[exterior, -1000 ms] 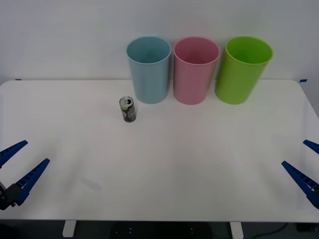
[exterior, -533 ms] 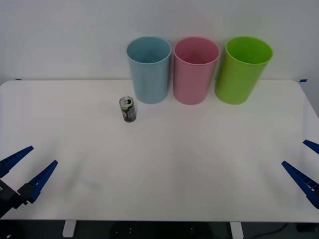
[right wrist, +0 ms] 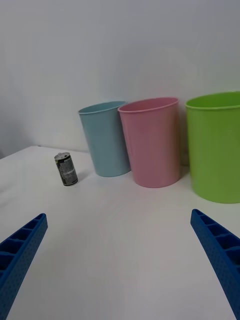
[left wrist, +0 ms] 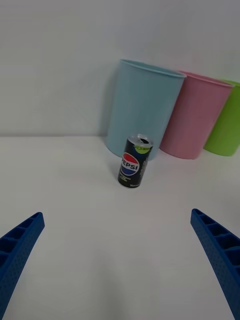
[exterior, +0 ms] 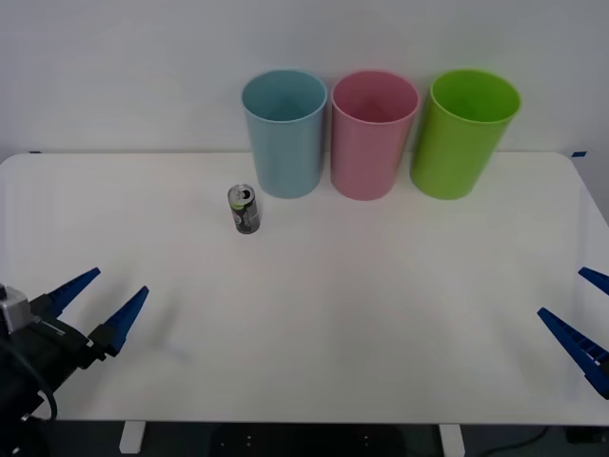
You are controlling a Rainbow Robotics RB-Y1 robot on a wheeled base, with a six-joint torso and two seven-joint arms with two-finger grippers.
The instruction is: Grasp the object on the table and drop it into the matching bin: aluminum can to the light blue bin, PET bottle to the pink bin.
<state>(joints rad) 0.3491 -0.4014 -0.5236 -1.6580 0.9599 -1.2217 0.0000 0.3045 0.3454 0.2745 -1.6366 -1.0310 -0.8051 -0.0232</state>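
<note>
A small dark aluminum can (exterior: 245,209) with a silver top stands upright on the white table (exterior: 362,286), just in front of and left of the light blue bin (exterior: 284,132). The pink bin (exterior: 373,133) stands to the right of the blue one. My left gripper (exterior: 100,306) hovers open over the near left of the table, well short of the can (left wrist: 134,162), which it faces. My right gripper (exterior: 592,322) is open at the near right edge, far from the can (right wrist: 66,169). The light blue bin (left wrist: 144,112) (right wrist: 105,138) and pink bin (left wrist: 194,121) (right wrist: 151,141) stand behind the can.
A lime green bin (exterior: 465,131) stands right of the pink one, all three in a row along the table's far edge against a white wall. Wide bare tabletop lies between both grippers and the can.
My left gripper has moved right and forward over the table, toward the can. The right gripper, the can and the bins have stayed put.
</note>
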